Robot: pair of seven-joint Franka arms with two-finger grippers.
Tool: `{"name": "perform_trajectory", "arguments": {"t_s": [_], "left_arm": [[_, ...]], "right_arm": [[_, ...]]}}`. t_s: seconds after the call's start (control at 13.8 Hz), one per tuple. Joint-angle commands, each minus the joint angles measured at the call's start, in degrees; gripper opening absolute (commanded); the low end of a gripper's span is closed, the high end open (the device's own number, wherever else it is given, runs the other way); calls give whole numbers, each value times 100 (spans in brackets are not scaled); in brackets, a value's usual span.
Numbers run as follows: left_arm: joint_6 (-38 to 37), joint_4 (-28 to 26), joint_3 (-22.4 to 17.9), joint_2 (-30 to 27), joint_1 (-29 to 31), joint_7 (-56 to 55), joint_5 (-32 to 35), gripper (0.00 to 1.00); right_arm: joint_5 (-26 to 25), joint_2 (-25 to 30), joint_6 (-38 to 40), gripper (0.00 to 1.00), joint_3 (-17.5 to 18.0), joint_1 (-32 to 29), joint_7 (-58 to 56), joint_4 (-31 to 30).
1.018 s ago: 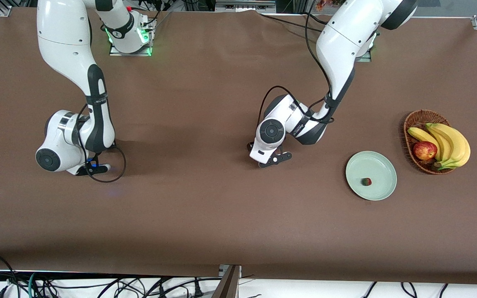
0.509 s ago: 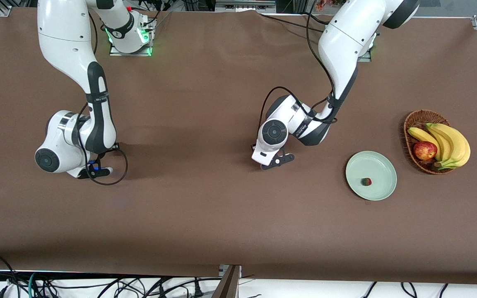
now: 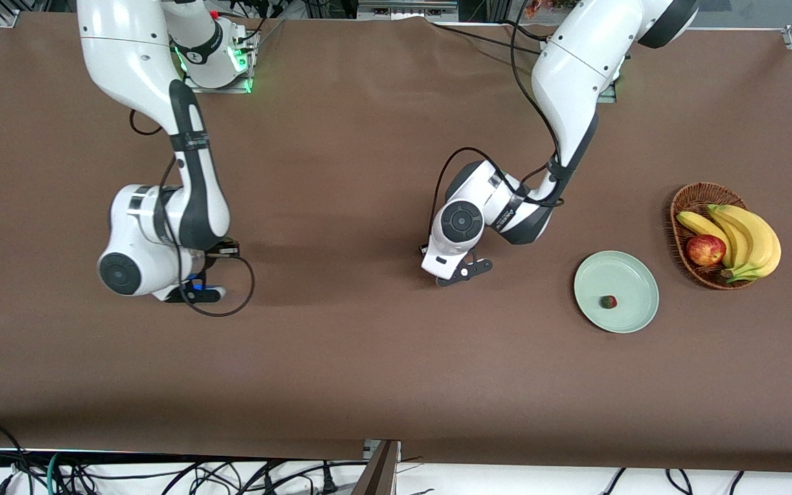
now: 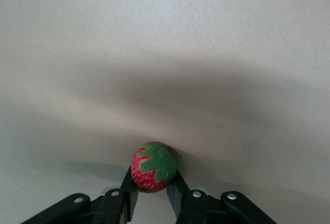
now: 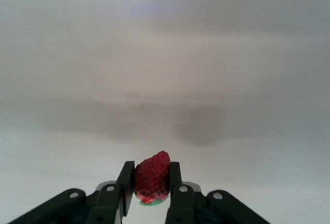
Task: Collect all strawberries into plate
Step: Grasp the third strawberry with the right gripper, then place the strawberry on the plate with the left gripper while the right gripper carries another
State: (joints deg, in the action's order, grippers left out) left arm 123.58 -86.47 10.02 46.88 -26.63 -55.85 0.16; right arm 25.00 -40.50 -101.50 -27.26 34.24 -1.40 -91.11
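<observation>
High front camera faces the arms — wrist cameras look closely down at the table (image 3: 341, 357).

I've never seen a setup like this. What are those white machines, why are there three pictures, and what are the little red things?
The white machines are two robot arms bolted to a brown table. The wide picture looks down from a high camera facing them; the two close-ups come from cameras on each arm's wrist. Each arm ends in two black jaws. The left gripper is shut on a strawberry low over the middle of the table. The right gripper is shut on another strawberry, over its own end. A third strawberry already lies in the green plate. Beside the plate is a wicker basket holding bananas and an apple.
</observation>
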Motion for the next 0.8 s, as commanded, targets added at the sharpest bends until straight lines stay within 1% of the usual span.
{"name": "perform_trajectory", "arguments": {"t_s": [0.0, 0.15, 0.22, 0.29, 0.44, 0.65, 0.73], "left_arm": [[-44, 42, -52, -152, 43, 109, 1, 14], [-114, 42, -97, -371, 201, 388, -7, 14], [-315, 42, -105, -503, 358, 608, 1, 14], [-526, 51, -97, -644, 560, 984, 1, 15], [-685, 51, -88, -873, 964, 1933, -7, 16], [-1159, 121, -123, -962, 1527, 3330, 10, 17], [-1195, 121, -166, -962, 1746, 3796, 132, 17]], "right_arm": [[318, 42, 69, 10, 185, -66, 516, 154], [977, 42, 78, 10, 212, -5, 693, 163], [1163, 42, 52, 10, 212, 74, 816, 172], [1260, 33, 17, 10, 212, 188, 1026, 181], [1392, -37, -228, 10, 221, 451, 1666, 339], [1875, -186, -957, 10, 221, 943, 2607, 514], [2024, -230, -1177, 10, 230, 1084, 2906, 567]]}}
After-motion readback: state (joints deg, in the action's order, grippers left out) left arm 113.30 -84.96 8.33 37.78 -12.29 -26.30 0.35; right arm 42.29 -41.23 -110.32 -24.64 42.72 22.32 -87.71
